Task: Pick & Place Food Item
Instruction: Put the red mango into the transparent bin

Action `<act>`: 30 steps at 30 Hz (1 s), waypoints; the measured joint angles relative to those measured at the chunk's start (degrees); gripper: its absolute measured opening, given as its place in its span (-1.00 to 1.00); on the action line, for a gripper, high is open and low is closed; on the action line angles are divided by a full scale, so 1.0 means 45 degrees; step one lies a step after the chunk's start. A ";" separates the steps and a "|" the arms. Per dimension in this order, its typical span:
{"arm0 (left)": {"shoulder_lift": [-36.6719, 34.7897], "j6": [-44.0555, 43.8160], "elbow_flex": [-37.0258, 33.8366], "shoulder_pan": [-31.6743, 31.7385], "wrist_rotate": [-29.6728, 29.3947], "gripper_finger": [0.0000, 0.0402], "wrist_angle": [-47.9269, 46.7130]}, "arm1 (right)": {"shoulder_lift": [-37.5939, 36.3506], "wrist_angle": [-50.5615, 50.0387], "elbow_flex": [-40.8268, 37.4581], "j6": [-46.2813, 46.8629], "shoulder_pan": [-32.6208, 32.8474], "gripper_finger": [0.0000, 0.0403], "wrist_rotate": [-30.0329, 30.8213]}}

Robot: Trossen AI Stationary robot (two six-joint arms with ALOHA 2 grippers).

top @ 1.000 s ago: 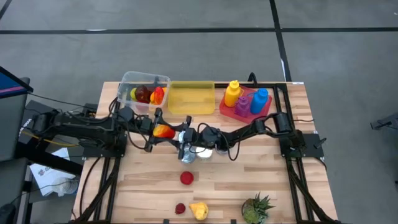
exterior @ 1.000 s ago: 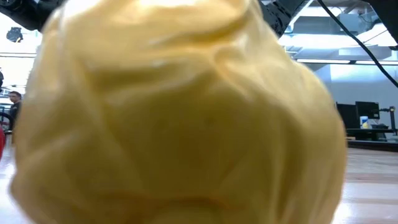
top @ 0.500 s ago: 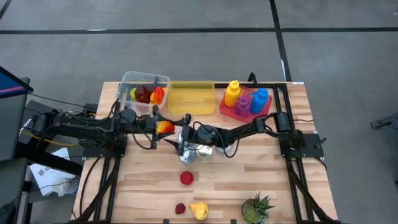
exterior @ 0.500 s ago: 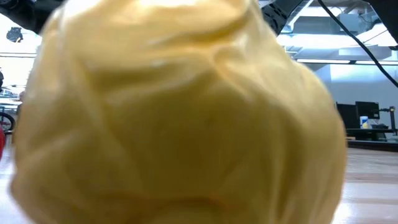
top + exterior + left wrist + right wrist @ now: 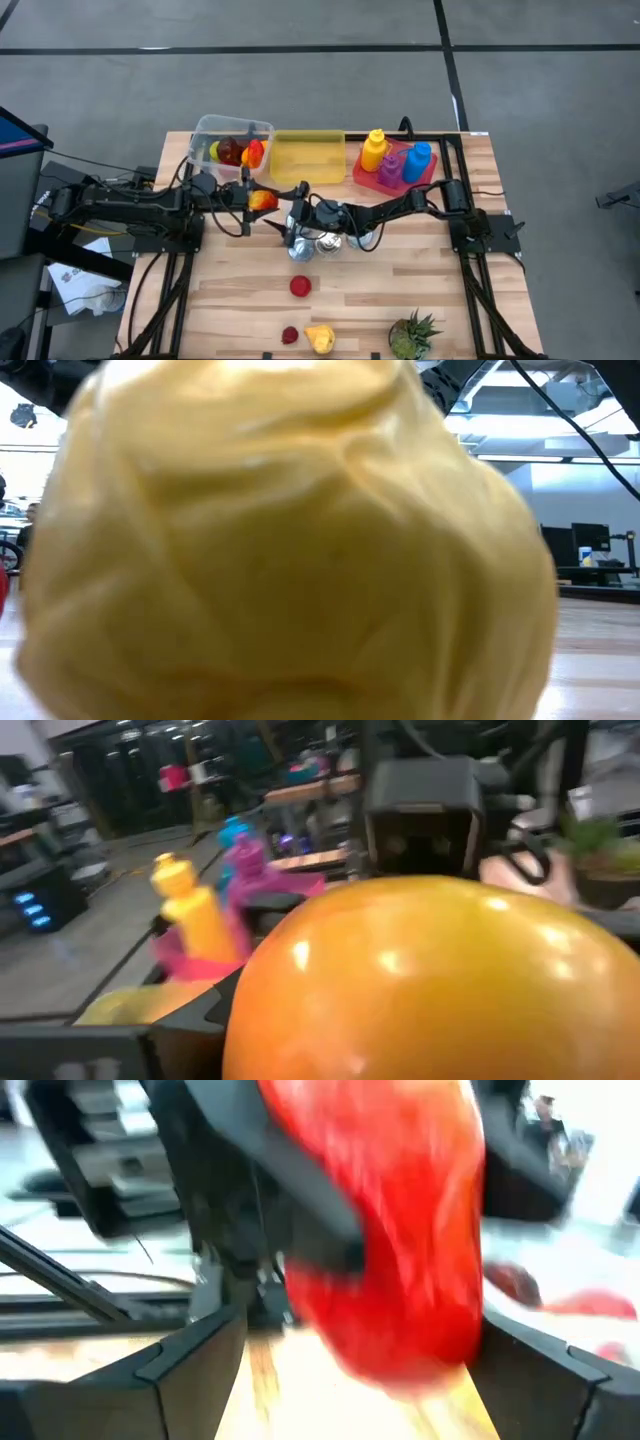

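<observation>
Now the orange fruit (image 5: 263, 201) is held by the left gripper (image 5: 258, 202); the right gripper (image 5: 297, 216), opened wide, could bump it loose near the clear bin (image 5: 232, 146)

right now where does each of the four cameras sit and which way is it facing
High view: above the table, looking straight down; both arms show, the left gripper holding the orange-red fruit, the right gripper open beside it.
Low view: at tabletop height, blocked by a yellow food item.
Left wrist view: faces the bottles past that fruit.
Right wrist view: looks past its own fingers at the fruit in the left gripper.
Shared: both wrist views and the high view show the fruit.
</observation>
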 joint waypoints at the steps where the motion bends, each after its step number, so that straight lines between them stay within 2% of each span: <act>1: -0.0164 0.0019 0.0000 0.0009 -0.0286 0.00 -0.0210 | 0.0004 -0.0315 -0.0019 0.0229 -0.0016 0.71 0.0263; 4: -0.0876 0.0248 0.0139 0.0135 -0.1765 0.01 -0.0324 | 0.0219 -0.1490 -0.0154 0.0588 0.0035 0.71 0.0229; 8: -0.1864 0.0187 0.0060 0.0092 -0.2140 0.00 -0.1059 | 0.0039 -0.1348 -0.0061 0.0636 0.0104 0.71 0.0416; 11: -0.2345 0.0092 0.0112 0.0189 -0.3167 0.00 -0.1166 | 0.0039 -0.1363 -0.0054 0.0524 -0.0031 0.71 0.0707; 17: -0.2013 0.0147 0.0049 0.1427 -0.5945 0.01 -0.1885 | -0.0102 -0.1429 0.0113 0.0480 0.0175 0.71 0.0345; 23: -0.0559 0.0092 0.0049 0.4236 -0.6018 0.01 -0.1434 | -0.0643 -0.2002 0.0117 0.0377 0.0275 0.71 0.0505; 30: 0.1640 -0.0029 0.0049 0.7207 -0.4621 0.02 -0.0172 | -0.1268 -0.2564 0.0127 0.0047 0.0523 0.69 0.0504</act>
